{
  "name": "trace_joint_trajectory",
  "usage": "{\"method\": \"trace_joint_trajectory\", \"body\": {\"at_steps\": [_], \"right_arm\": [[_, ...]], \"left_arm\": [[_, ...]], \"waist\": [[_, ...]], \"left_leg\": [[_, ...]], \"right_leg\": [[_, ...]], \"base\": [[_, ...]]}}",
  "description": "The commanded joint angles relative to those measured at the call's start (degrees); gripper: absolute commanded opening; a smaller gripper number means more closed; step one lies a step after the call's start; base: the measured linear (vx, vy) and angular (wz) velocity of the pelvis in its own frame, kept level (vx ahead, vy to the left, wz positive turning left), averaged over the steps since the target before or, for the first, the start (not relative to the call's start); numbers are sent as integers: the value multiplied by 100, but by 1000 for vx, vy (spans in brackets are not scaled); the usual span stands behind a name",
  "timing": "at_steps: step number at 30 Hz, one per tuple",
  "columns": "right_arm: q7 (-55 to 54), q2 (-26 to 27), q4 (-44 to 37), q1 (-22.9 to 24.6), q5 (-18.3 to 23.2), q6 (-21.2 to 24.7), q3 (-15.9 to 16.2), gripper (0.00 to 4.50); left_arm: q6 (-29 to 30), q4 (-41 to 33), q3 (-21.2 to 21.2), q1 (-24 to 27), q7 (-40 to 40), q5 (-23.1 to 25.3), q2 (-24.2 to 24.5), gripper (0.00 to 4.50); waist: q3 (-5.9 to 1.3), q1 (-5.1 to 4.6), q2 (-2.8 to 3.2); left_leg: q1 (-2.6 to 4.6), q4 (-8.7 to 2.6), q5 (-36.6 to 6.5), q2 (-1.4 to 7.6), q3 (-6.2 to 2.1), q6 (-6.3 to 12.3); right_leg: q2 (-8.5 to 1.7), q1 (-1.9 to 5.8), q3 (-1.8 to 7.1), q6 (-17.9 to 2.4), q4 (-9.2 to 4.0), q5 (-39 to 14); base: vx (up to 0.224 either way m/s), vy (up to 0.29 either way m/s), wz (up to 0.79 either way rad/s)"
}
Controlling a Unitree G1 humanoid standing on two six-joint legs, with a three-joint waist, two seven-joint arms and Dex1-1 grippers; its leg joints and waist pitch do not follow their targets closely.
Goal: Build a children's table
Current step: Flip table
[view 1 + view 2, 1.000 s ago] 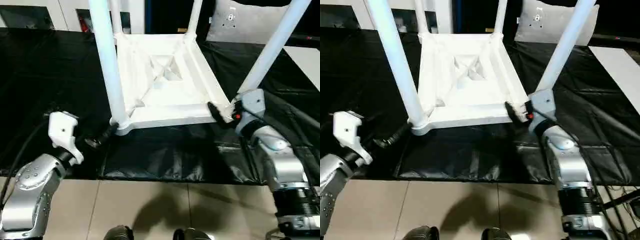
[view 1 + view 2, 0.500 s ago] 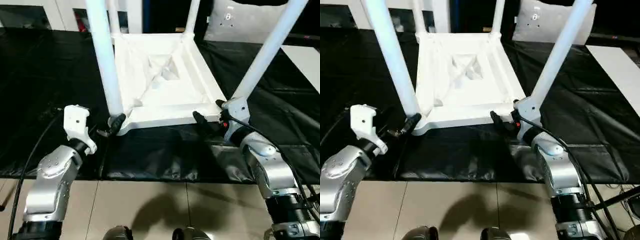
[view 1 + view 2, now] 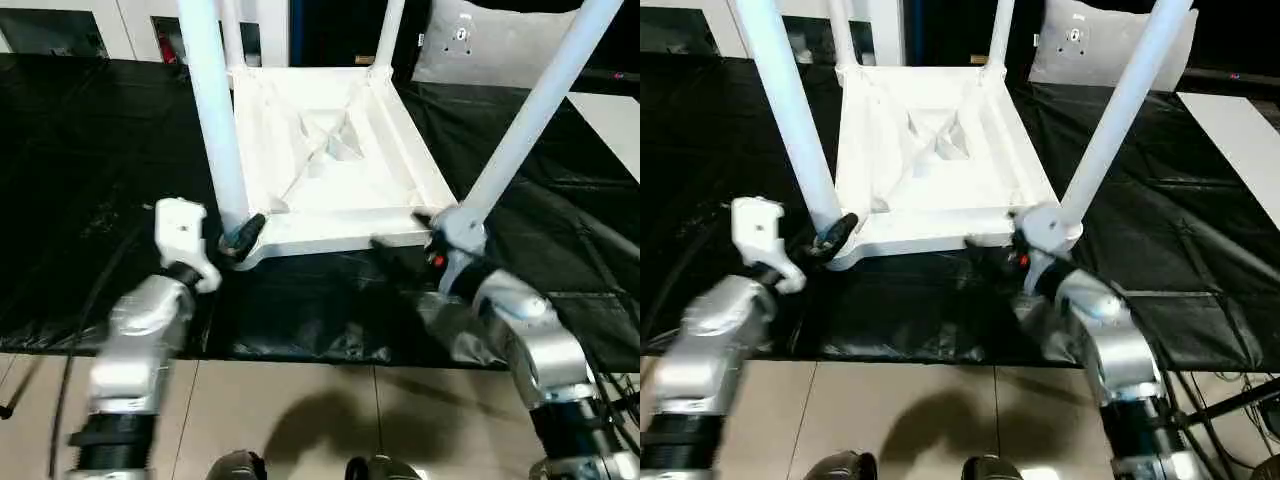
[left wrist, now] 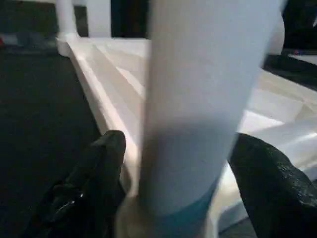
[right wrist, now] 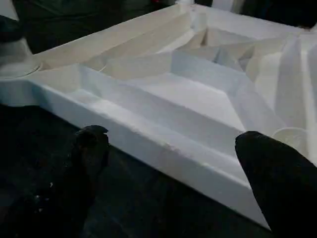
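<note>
Four legs (image 3: 212, 110) stand in one table (image 3: 330, 150) (upturned); both tools, left (image 4: 173, 198) and right (image 5: 173, 183), gape.

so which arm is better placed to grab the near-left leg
Left. Its end effector is open with fingers either side of the white tubular plastic leg at its base; the right end effector faces the tabletop's edge.

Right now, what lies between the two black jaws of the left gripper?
In the left wrist view, the white tubular table leg stands between them, near its socket.
</note>
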Motion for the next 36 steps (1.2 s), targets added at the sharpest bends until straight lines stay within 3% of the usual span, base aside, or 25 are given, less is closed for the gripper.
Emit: {"method": "trace_joint_trajectory", "body": {"at_steps": [1, 15, 28, 36], "right_arm": [[34, -56, -177, 20, 37, 79, -43, 450], [62, -67, -249, 80, 42, 118, -31, 450], [96, -75, -313, 142, 26, 152, -1, 450], [95, -78, -338, 169, 22, 165, 7, 450]], "left_arm": [[-62, 51, -26, -57, 87, 96, -2, 318], [-239, 173, -26, -79, 279, 154, -147, 214], [-127, 139, -21, -40, 379, 90, -321, 204], [59, 83, 102, -64, 476, -105, -496, 204]], "waist": [[-364, 23, 29], [-393, 36, 22], [-410, 46, 4], [-388, 54, 4]], "left_leg": [[123, -440, -666, 443, -145, 416], [131, -421, -588, 444, -139, 442], [123, -397, -452, 437, -134, 520], [129, -413, -634, 440, -138, 455]], "right_leg": [[-506, 273, 285, -1465, -342, -204], [-504, 272, 280, -1470, -331, -167], [-505, 285, 278, -1499, -310, -41], [-502, 273, 279, -1444, -345, -313]], "base": [[0, 0, 0], [0, 0, 0], [0, 0, 0], [0, 0, 0]]}}
